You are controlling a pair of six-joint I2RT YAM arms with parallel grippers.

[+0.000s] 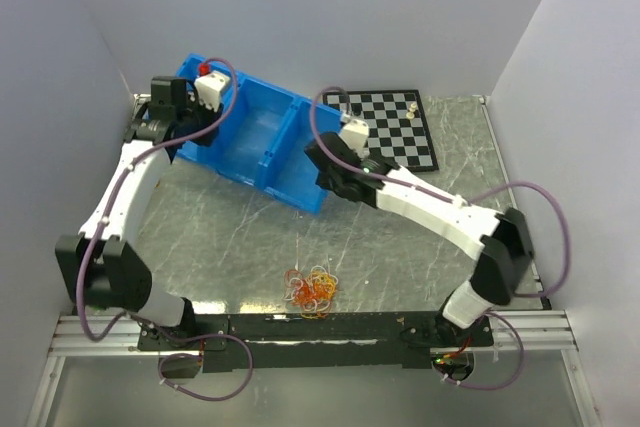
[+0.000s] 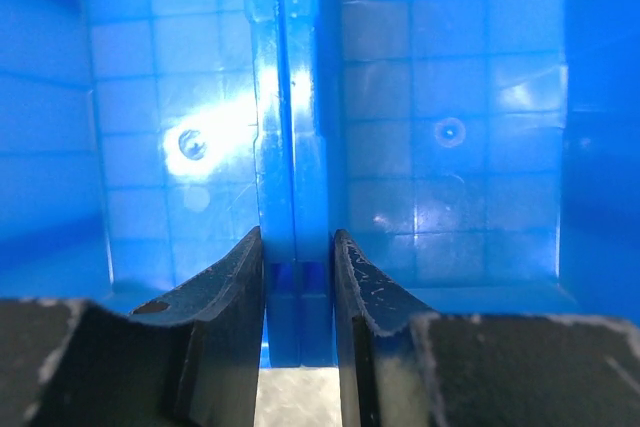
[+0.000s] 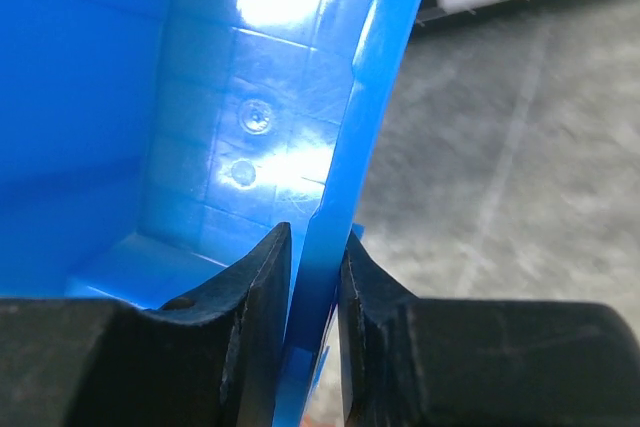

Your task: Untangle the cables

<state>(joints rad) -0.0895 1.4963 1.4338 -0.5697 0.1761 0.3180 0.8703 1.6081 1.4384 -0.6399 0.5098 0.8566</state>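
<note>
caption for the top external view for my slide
Left gripper and right gripper each clamp the blue plastic bin; the small clump of coloured wires lies apart, untouched.

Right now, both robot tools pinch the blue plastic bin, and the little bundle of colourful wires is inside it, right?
No. The bundle of colourful wires lies on the grey marbled table, outside the blue plastic bin, as the top view shows. The left tool and right tool do pinch its walls.
</note>
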